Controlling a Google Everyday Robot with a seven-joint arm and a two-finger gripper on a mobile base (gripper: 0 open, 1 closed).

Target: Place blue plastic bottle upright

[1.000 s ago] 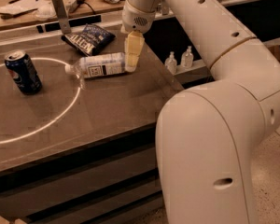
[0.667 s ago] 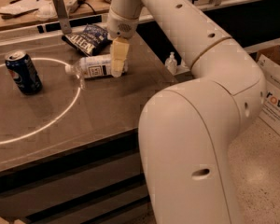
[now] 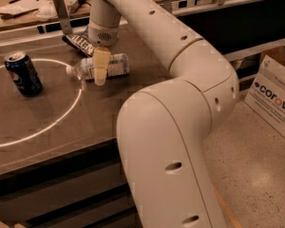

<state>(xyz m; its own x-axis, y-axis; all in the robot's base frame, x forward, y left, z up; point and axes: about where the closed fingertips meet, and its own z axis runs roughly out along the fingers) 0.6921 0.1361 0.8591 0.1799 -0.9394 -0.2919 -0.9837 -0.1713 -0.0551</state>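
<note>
The blue plastic bottle [image 3: 117, 64] is a clear slim bottle with a white label. It lies on its side on the dark table [image 3: 61, 122], white cap pointing left toward the white circle line. My gripper [image 3: 100, 73] hangs down from the big white arm [image 3: 171, 61] right over the middle of the bottle, its cream tip in front of the bottle's body. The bottle's middle is hidden behind the gripper.
A blue Pepsi can [image 3: 23, 73] stands upright at the left, inside the white circle. A dark snack packet [image 3: 80, 42] lies just behind the bottle. A metal bracket [image 3: 61, 12] stands at the back. A white printed box [image 3: 274, 96] leans on the floor at the right.
The arm has swung to the left. The gripper went from the bottle's right end to over its middle. The bottle and the can have not moved.
</note>
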